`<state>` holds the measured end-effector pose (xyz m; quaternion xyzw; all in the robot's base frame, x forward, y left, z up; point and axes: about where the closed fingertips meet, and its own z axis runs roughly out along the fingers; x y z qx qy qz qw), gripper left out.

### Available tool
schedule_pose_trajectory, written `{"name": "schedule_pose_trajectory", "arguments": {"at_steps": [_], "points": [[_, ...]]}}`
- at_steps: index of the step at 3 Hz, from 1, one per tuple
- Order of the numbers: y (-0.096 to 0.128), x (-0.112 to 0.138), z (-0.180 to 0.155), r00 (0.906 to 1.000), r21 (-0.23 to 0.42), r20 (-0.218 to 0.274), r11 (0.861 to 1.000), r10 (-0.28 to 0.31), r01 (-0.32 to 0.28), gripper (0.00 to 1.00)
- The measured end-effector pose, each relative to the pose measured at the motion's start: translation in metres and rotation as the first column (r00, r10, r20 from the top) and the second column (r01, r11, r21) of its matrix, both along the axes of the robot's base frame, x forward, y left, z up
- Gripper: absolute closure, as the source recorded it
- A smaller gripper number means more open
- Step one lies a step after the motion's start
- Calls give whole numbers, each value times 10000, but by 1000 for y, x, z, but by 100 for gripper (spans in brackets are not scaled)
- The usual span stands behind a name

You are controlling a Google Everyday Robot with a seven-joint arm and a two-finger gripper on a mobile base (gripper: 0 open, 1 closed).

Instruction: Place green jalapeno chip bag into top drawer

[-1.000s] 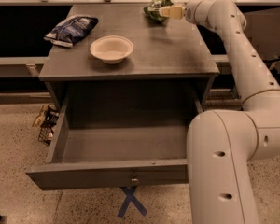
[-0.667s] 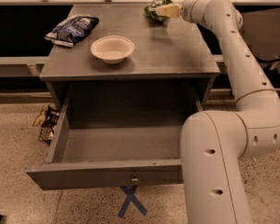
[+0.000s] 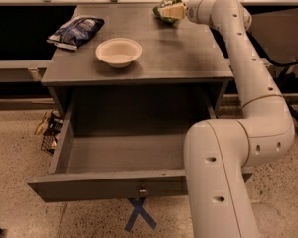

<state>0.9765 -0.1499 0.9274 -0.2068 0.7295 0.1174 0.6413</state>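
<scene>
At the far right of the grey table (image 3: 188, 58), the gripper (image 3: 175, 12) is at the green jalapeno chip bag (image 3: 164, 9), its print too small to read. The top drawer (image 3: 114, 183) stands open, nearer. 1 white bowl (image 3: 118, 52) and 1 dark blue chip bag (image 3: 75, 31) sit left.

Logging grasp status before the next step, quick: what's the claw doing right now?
Claw: at the green jalapeno chip bag, far right of the tabletop; whether it is open, closed or gripping the bag cannot be told.
</scene>
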Motion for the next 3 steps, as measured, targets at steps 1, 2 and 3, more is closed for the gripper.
{"name": "schedule_pose_trajectory", "arguments": {"at_steps": [1, 2, 3], "points": [[9, 0, -4, 9997, 183, -166, 9997, 167, -164, 2], [18, -5, -11, 9975, 480, -458, 9975, 536, -514, 24], [26, -10, -25, 9917, 926, -858, 9918, 962, -882, 47]]}}
